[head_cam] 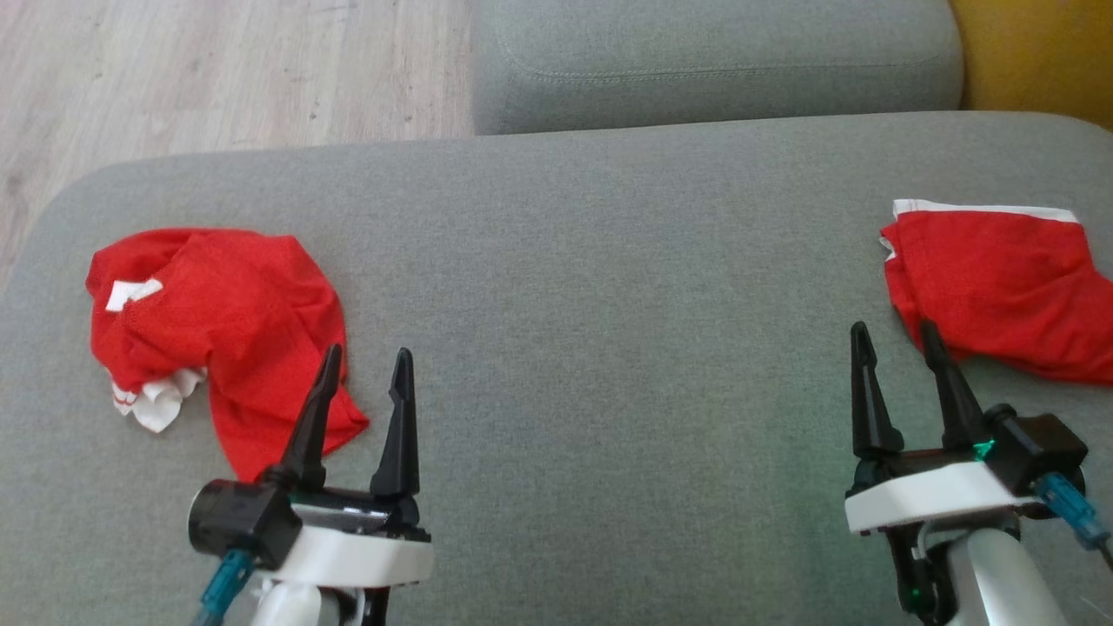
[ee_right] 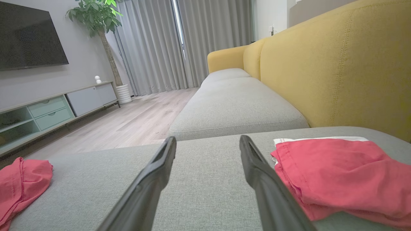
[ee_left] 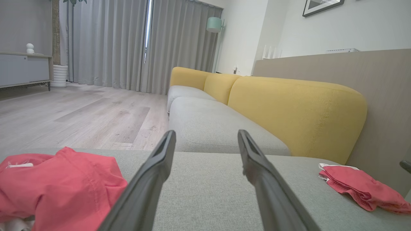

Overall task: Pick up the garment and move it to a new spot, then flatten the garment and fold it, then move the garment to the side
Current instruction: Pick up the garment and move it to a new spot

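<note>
Seat cushion [head_cam: 609, 287]: grey fabric, wide, bears both red pieces and lies under both grippers.
Crumpled garment [head_cam: 226, 304]: red mesh with white trim and a white tag, bunched in a loose heap at the left end of the cushion, its lower flap trailing toward the robot.
Folded garment [head_cam: 1000, 287]: red with a white band along its far edge, lying flat at the right end, well apart from the heap.
Left gripper [head_cam: 368, 350]: fingers spread wide with nothing between them. It hangs over the cushion just beside the heap's near right edge; in the head view its outer finger crosses the red flap, and contact cannot be told.
Right gripper [head_cam: 894, 326]: fingers spread wide and empty, over bare cushion. Its outer fingertip stands at the near left corner of the folded piece.
Second cushion [head_cam: 713, 61]: grey, beyond the first.
Backrest [ee_left: 289, 109]: yellow, along the right side.
Floor [head_cam: 217, 69]: pale wood planks to the left.
</note>
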Controlling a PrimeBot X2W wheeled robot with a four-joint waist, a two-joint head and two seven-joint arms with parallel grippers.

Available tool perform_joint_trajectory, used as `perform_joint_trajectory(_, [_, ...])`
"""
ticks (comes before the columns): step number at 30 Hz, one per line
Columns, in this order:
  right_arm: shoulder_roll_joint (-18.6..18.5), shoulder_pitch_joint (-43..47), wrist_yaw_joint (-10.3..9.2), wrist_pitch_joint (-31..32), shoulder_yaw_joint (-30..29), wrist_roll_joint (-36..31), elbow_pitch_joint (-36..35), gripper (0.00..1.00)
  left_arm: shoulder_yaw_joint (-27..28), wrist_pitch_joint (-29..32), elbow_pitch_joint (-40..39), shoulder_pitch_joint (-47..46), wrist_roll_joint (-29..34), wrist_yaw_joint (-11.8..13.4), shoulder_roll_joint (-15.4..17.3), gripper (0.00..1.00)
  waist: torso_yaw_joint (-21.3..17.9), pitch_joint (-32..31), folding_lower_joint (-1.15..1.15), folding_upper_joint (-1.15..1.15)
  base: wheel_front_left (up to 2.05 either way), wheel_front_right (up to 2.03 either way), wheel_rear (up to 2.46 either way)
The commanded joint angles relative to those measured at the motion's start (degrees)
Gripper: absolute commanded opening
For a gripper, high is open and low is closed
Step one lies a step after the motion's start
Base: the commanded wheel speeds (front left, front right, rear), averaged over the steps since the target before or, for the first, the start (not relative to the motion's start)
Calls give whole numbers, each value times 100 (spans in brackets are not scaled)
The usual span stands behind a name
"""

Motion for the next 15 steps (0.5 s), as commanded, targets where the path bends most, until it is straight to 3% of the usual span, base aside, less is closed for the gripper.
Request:
perform_joint_trajectory(1, [-7,-135,-4,-62,150,20,-211,100,174,-29,-195,-276,-28,12,7,100,16,18,0,0,0,0,0])
perform_joint_trajectory(7, [-7,-127,-4,-62,256,29,-238,100,275,-29,-180,-339,54,39,7,100,220,84,0,0,0,0,0])
perform_joint_trajectory(15, [-7,-63,-4,-62,401,90,-261,100,485,-29,-152,-305,167,69,7,100,831,77,0,0,0,0,0])
